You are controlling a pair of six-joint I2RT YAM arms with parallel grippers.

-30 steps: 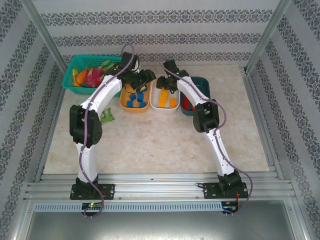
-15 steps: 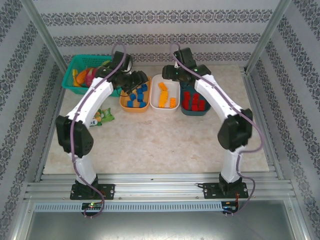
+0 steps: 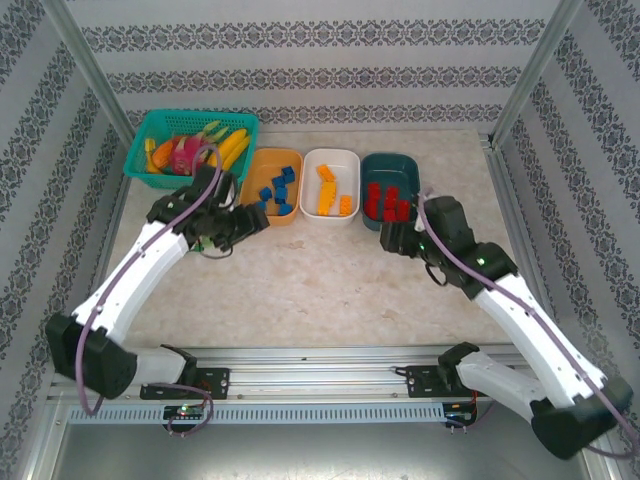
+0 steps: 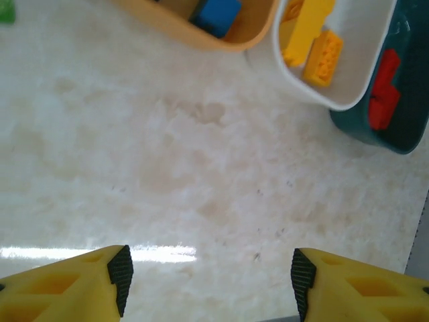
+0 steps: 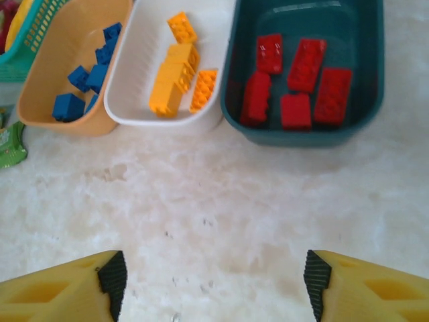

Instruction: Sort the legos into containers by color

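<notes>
Three trays stand in a row at the back of the table. The orange tray (image 3: 273,188) (image 5: 53,80) holds several blue legos (image 5: 90,77). Several orange-yellow legos (image 5: 177,74) lie in the white tray (image 3: 330,183) (image 5: 134,67). The dark teal tray (image 3: 392,188) (image 5: 301,131) holds several red legos (image 5: 298,84). My left gripper (image 3: 250,222) (image 4: 209,278) hangs open over bare table, just in front of the orange tray. In front of the teal tray my right gripper (image 3: 392,238) (image 5: 213,285) is open too, with nothing between its fingers.
A teal lattice basket (image 3: 190,143) of toy fruit stands at the back left, beside the orange tray. A green snack packet (image 5: 10,151) lies on the table near the left arm. The marble tabletop (image 3: 330,280) stretches in front of the trays.
Both arms have pulled back from over the trays toward the near side and the right one has risen. All three trays with their legos are now uncovered.
</notes>
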